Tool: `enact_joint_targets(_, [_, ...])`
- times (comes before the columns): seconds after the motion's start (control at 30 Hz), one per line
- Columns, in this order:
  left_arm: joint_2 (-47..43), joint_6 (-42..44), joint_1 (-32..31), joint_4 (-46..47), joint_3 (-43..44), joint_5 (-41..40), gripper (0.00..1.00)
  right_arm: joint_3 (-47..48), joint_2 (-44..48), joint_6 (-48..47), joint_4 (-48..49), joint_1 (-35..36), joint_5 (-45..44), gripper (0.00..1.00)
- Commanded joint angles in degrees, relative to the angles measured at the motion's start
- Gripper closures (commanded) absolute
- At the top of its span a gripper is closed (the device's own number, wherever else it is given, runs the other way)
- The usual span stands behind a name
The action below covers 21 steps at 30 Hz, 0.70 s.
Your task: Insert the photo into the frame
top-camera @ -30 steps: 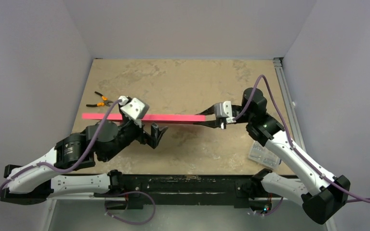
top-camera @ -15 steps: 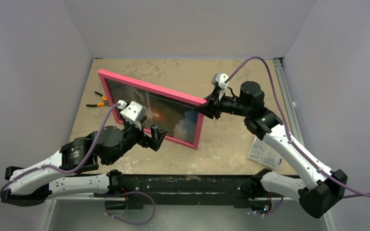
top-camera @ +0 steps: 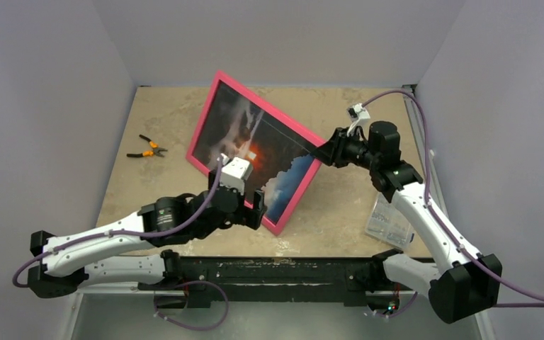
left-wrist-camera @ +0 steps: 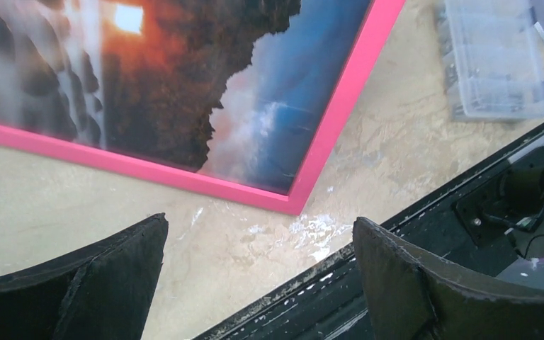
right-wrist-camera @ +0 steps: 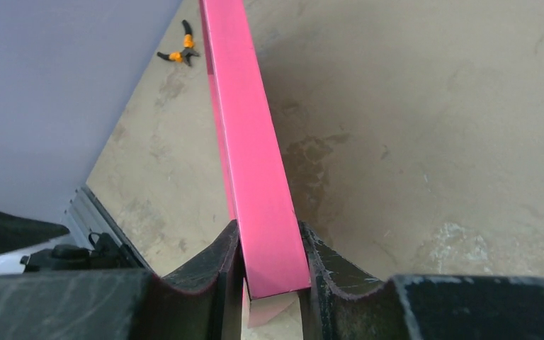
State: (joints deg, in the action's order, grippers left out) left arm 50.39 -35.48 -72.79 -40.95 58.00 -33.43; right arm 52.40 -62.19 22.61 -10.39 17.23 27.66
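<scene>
The large rectangular picture frame with the narrow bright pink border (right-wrist-camera: 255,163) stands tilted over the tan stone-patterned table (top-camera: 354,106). Its picture side faces the arms. The photo (top-camera: 255,138), a dark misty landscape with an orange sun and blue sky, fills the opening of the frame, so I judge that it already sits inside.

The right gripper (right-wrist-camera: 269,248) is closed on the pink border at the frame's right upper corner, one finger on each face. The left gripper (left-wrist-camera: 258,237) has its jaws fully apart and holds nothing. It hovers just in front of the frame's nearest lower corner. Whether that corner touches the table, I cannot tell.

The step in hand seems to be to bring the loaded frame down flat. To do it well, the right gripper should keep its pinch firm and lower slowly, because one corner carries the whole weight and the frame may swing. The left gripper could steady the near edge of the frame.

The small orange-handled pliers (top-camera: 146,149) lie to the left of the frame. A clear plastic box (top-camera: 389,225) lies to the right of the frame, and the descent should avoid it.
</scene>
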Motion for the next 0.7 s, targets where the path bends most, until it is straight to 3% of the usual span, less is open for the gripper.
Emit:
enact_joint_targets(0.0, [6.25, -5.90, 2.22, 1.53, -0.54, 7.20, 0.00, -2.26, -2.00, -5.85, -3.38, -1.81, -16.32, 1.00])
enact_joint_targets(0.2, [15.83, -7.88, 5.53, 6.02, -0.85, 15.67, 0.00, -4.88, -8.62, -3.49, -2.91, -6.35, -19.60, 0.99])
enact_joint_targets(0.4, [23.04, -7.03, 8.28, 12.49, -2.03, 20.88, 0.00, -8.75, -12.27, -0.21, 2.96, -9.46, -18.94, 0.78])
enact_joint_targets(0.67, [30.47, -7.14, 10.49, 14.19, -2.83, 21.31, 0.00, -9.55, -19.16, -0.72, 5.33, -10.88, -19.55, 0.55])
